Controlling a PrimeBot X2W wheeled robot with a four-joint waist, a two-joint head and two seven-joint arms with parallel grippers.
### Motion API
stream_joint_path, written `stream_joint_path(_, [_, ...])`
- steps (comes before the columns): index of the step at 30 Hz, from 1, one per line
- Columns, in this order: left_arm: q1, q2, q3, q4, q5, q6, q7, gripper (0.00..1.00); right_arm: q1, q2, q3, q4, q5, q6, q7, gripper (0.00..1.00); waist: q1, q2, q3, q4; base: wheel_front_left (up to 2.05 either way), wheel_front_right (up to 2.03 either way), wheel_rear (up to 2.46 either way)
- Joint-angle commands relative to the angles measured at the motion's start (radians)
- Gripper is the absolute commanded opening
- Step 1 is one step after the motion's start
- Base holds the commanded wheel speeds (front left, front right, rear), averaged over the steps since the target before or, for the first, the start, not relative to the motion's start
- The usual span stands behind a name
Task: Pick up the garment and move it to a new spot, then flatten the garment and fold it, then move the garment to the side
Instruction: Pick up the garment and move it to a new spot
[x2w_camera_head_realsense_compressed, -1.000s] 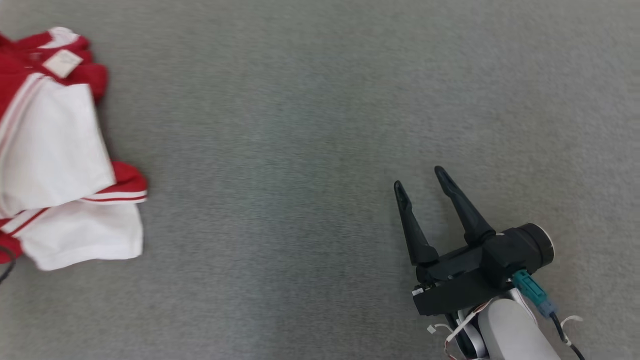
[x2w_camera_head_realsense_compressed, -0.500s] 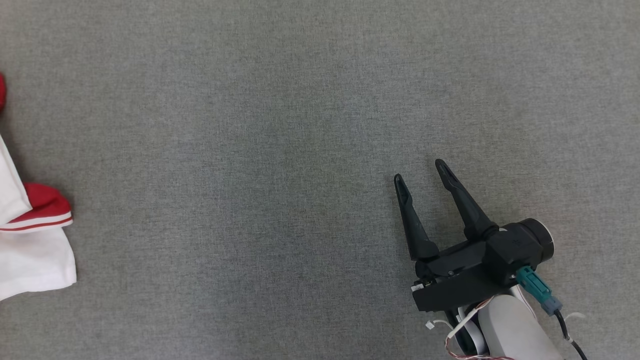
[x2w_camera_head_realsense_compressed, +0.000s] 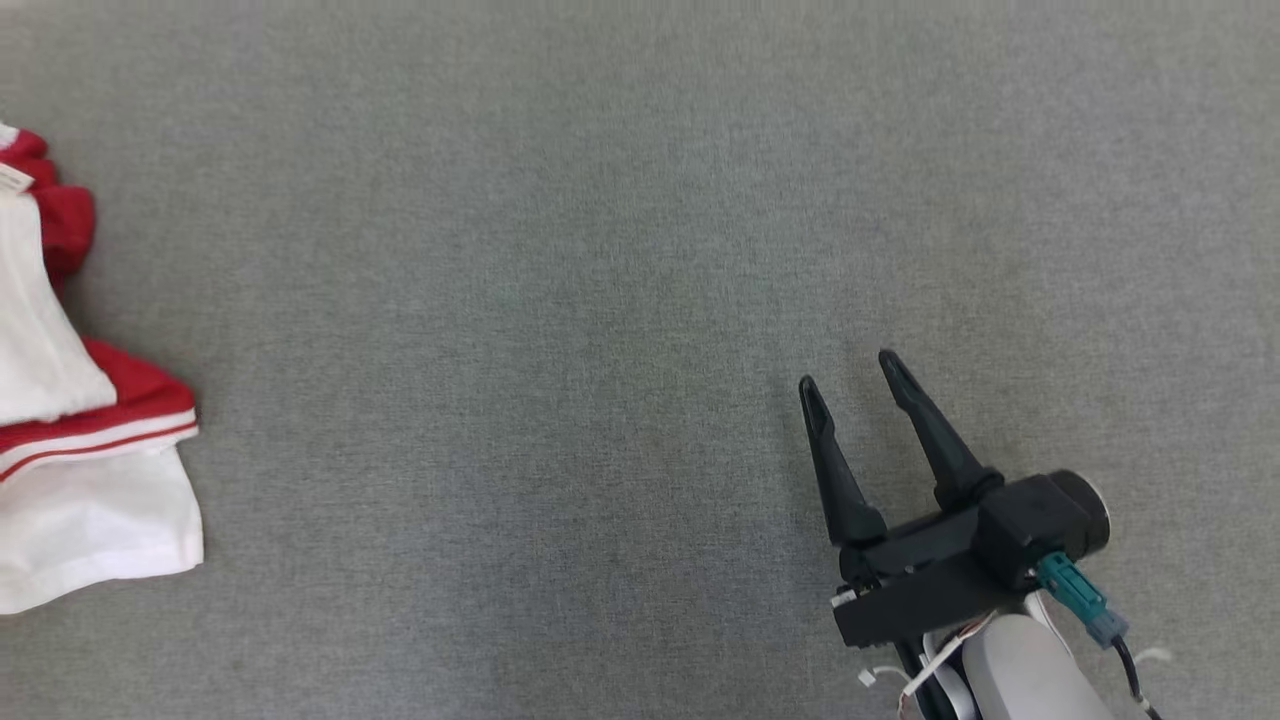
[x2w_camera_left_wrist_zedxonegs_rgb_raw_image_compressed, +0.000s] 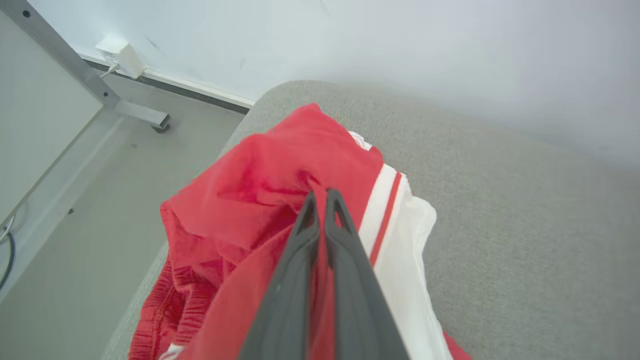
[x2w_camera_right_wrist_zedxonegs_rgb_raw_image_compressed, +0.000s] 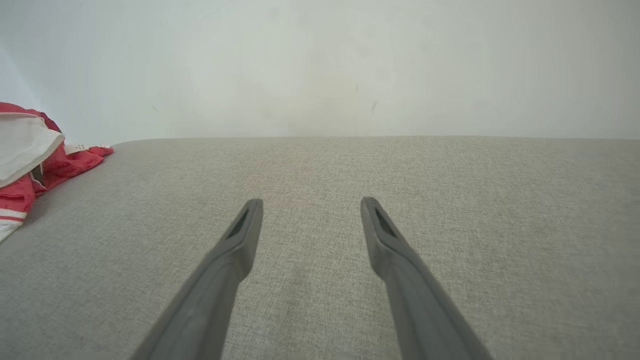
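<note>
Left hand (x2w_camera_left_wrist_zedxonegs_rgb_raw_image_compressed: 321, 196) pinches red garment (x2w_camera_left_wrist_zedxonegs_rgb_raw_image_compressed: 260, 170); its tag (x2w_camera_right_wrist_zedxonegs_rgb_raw_image_compressed: 76, 148) unreadable.

Lab rm, grey cloth bench (x2w_camera_head_realsense_compressed: 600, 200), bare wall (x2w_camera_right_wrist_zedxonegs_rgb_raw_image_compressed: 320, 60), metal strut (x2w_camera_left_wrist_zedxonegs_rgb_raw_image_compressed: 75, 67)

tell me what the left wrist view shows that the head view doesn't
Left wrist view: the left tool shut on a red fold of the garment, plus the floor, a metal frame leg and a white box at the foot of the wall. Head view: the right tool, open and well apart from the garment. Both: the red and white garment lying on the grey surface.
</note>
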Motion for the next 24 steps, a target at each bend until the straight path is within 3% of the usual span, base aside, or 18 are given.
stream_joint_path(1, [-0.025,-0.002,-0.003,-0.017,0.002,-0.007,-0.004,0.0,0.014,-0.001,-0.003,0.004,0.008,-0.002,-0.001,1.0,0.0001,-0.0001,-0.042,0.013,0.0,0.0,0.0])
stream_joint_path(11, [-0.224,-0.108,-0.087,-0.151,-0.049,-0.067,-0.028,0.0,0.075,-0.002,-0.022,0.014,0.034,-0.002,0.0,1.0,0.0001,-0.0001,-0.17,-0.012,0.0,0.0,0.0])
stream_joint_path(24, [-0.391,-0.339,-0.263,-0.235,-0.101,-0.13,-0.058,0.0,0.142,-0.001,-0.031,0.02,0.044,-0.002,0.0,1.0,0.0001,-0.0001,-0.252,-0.103,0.0,0.0,0.0])
